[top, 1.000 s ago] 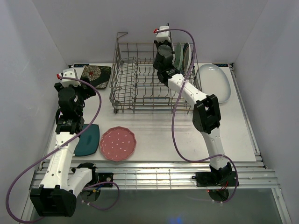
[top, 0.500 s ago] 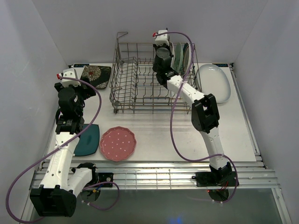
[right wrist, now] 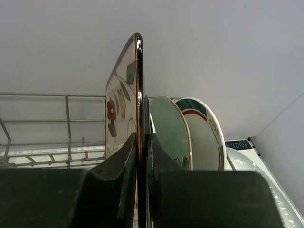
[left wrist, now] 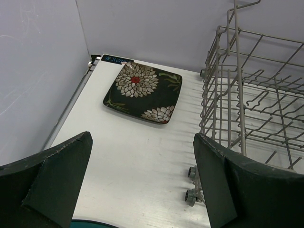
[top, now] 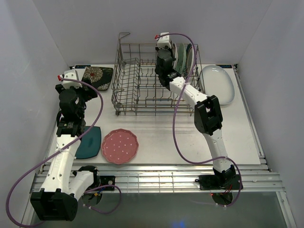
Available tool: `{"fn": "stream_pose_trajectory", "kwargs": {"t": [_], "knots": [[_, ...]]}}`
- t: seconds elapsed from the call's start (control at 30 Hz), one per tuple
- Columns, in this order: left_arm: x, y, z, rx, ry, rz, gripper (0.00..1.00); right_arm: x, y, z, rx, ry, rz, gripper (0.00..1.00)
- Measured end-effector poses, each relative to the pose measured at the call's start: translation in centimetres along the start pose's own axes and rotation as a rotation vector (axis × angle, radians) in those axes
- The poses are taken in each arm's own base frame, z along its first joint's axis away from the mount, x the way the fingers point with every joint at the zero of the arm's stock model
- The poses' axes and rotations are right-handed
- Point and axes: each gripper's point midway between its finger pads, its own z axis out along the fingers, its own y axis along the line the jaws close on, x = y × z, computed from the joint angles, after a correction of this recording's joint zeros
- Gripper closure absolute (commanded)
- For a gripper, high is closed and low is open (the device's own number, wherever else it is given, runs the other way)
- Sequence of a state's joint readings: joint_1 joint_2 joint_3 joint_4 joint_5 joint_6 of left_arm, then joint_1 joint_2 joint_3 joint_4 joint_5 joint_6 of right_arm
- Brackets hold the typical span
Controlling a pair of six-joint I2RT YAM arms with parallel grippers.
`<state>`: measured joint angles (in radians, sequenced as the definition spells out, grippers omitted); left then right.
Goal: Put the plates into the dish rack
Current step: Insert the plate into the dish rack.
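Note:
The grey wire dish rack (top: 137,83) stands at the back middle of the table. My right gripper (top: 164,58) is inside its right end, shut on a cream floral square plate (right wrist: 121,90) that it holds upright on edge (right wrist: 141,137). A mint plate (right wrist: 168,126) and a white green-rimmed plate (right wrist: 204,128) stand upright just right of it. My left gripper (left wrist: 142,137) is open and empty above the table, in front of the black floral square plate (left wrist: 144,88). The pink dotted plate (top: 120,146) and the dark teal plate (top: 90,141) lie flat at the front left.
The large white oval plate (top: 218,84) lies flat right of the rack. White enclosure walls stand close on the left, back and right. The rack has small wheels (left wrist: 191,173) at its near left corner.
My right gripper has moved down inside the rack with the cream plate. The left arm has not moved.

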<state>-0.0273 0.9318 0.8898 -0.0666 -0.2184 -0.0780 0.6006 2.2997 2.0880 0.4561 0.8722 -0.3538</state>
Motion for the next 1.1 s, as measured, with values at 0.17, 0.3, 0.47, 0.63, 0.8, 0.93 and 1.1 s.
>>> {"fn": "stream_pose_trajectory", "kwargs": {"t": [0.17, 0.3, 0.47, 0.63, 0.8, 0.93, 1.1], "knots": [[0.0, 0.0, 0.0, 0.003, -0.001, 0.0, 0.02, 0.3, 0.0, 0.2, -0.011, 0.039, -0.008, 0.92], [-0.2, 0.0, -0.1, 0.004, -0.005, -0.001, 0.02, 0.6, 0.0, 0.2, -0.013, 0.051, -0.005, 0.92], [-0.2, -0.2, -0.1, 0.01, -0.005, -0.001, 0.02, 0.4, -0.1, 0.2, -0.019, 0.07, -0.008, 0.92], [-0.2, -0.2, -0.1, 0.013, -0.005, -0.001, 0.02, 0.4, -0.2, 0.2, -0.024, 0.084, -0.007, 0.92], [-0.2, -0.3, -0.1, 0.018, -0.005, -0.001, 0.02, -0.4, -0.5, 0.2, -0.018, 0.083, 0.002, 0.92], [-0.2, -0.3, -0.1, 0.018, -0.004, -0.001, 0.02, -1.3, -0.9, 0.3, -0.002, 0.072, 0.019, 0.92], [-0.2, -0.3, -0.1, 0.018, -0.004, -0.001, 0.02, -1.2, -1.1, 0.3, 0.008, 0.078, 0.022, 0.92]]}}
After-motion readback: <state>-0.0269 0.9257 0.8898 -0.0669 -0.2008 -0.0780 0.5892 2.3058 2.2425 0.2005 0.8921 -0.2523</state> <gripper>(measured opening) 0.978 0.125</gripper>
